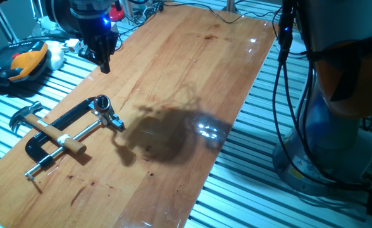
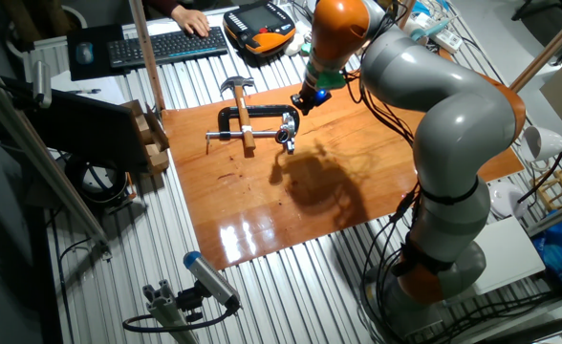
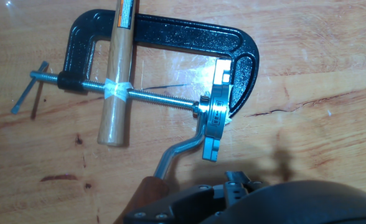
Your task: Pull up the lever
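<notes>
From one fixed view, the gripper (image 1: 104, 56) is hanging above the table (image 1: 173, 82), well apart from the lever (image 1: 114, 120); its fingers are closed together. In the other fixed view, the gripper (image 2: 309, 99) is hovering just beside the clamp (image 2: 257, 117). In the hand view, the lever (image 3: 173, 155) is lying just ahead of the hand, curving from the clamp's chrome head (image 3: 213, 118).

Room's pretty dim; light comes from overhead, throwing a big soft arm shadow on the table (image 1: 173, 76) below and beside the gripper (image 1: 104, 62). White glare patches sit further off on the glossy wood. Hand view's sharp, just its bottom edge dark and blurry.
</notes>
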`<state>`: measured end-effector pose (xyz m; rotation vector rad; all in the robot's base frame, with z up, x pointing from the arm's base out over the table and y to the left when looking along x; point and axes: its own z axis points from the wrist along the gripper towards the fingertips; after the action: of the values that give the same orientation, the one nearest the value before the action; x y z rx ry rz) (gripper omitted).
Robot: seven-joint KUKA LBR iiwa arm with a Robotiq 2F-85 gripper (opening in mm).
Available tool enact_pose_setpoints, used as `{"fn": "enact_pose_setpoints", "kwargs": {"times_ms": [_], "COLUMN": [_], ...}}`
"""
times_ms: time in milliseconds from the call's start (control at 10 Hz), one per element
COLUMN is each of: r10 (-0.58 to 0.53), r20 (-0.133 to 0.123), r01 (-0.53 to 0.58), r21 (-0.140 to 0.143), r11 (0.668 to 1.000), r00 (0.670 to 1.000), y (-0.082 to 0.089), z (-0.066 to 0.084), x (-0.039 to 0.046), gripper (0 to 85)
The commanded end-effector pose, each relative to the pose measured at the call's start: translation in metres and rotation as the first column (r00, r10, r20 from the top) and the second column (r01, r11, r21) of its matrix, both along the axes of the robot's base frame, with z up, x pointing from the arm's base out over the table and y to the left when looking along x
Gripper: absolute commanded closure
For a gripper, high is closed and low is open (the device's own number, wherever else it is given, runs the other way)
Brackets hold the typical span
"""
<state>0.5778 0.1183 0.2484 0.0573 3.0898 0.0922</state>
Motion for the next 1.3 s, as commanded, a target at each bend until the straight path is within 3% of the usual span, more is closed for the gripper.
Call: {"fn": "enact_pose_setpoints", "kwargs": {"times_ms": [0,1200], "r10": [-0.001,0.005], "r20": [0.004,0.005], "r01": [0.001,-0.005], "r21": [-0.002,-0.002], "r11": [1.000,1.000], "r00": [1.000,1.000], "y": [0.0006,-0.0001], "z": [0.0000,-0.0010], "x": [-0.0001,0.0010], "gripper": [85.0,85.0]}}
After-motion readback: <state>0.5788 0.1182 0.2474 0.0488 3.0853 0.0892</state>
